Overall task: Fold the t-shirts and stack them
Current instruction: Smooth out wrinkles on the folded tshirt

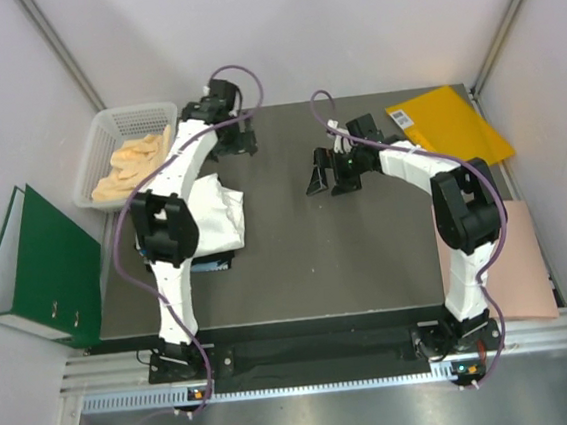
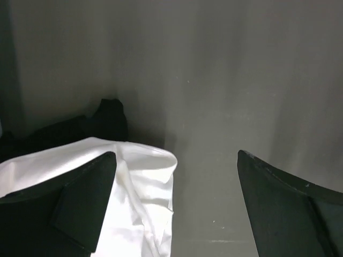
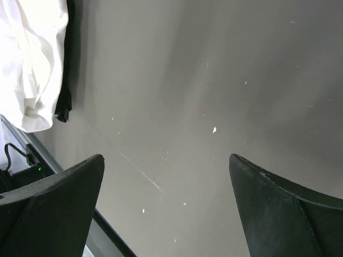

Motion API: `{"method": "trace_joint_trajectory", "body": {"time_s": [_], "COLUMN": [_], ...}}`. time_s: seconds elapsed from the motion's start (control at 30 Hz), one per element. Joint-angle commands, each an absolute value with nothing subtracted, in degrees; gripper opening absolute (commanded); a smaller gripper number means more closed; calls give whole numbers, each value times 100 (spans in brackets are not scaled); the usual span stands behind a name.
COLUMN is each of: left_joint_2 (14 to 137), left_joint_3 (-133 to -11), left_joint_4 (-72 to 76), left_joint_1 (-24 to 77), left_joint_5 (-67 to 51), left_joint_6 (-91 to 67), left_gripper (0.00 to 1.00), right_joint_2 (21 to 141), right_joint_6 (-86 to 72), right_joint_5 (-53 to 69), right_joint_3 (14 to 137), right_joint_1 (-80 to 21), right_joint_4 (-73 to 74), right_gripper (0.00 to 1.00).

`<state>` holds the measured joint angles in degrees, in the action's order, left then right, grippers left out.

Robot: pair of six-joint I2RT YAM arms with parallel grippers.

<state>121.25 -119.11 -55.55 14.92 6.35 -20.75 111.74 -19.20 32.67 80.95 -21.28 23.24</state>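
The white t-shirt (image 1: 215,211) lies bunched at the left of the table, on top of the black t-shirt (image 1: 213,260), whose edge shows under it. In the left wrist view the white shirt (image 2: 140,195) lies below the left finger and black cloth (image 2: 102,123) shows behind it. In the right wrist view the white shirt (image 3: 32,59) is at the upper left with a black edge (image 3: 65,101) beside it. My left gripper (image 1: 234,146) is open and empty above the table, behind the shirts. My right gripper (image 1: 329,181) is open and empty over the bare table middle.
A white basket (image 1: 97,150) with pale orange cloth (image 1: 136,158) stands at the back left. An orange-yellow envelope (image 1: 451,124) lies at the back right. A pink sheet (image 1: 504,262) lies at the right edge. A green binder (image 1: 38,266) stands left of the table.
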Motion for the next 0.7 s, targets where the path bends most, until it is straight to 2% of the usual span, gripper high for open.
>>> {"method": "trace_joint_trajectory", "body": {"time_s": [0.0,0.33,0.67], "left_joint_2": [12927,13052,12990], "left_joint_3": [-12917,-12639,-12182], "left_joint_4": [-6826,-7725,-7506], "left_joint_1": [1968,2136,2136], "left_joint_5": [2228,4532,4501], "left_joint_6": [-1714,-2337,-2356], "left_gripper": [99,99,97], "right_joint_2": [10819,10784,10907], "right_joint_6": [-1898,-1986,-1986], "right_joint_5": [3217,3208,3261], "right_joint_3": [8068,7814,7928], "right_joint_1": [-2074,-2030,-2030], "right_joint_4": [2083,1899,1907], "right_gripper": [100,100,100]}}
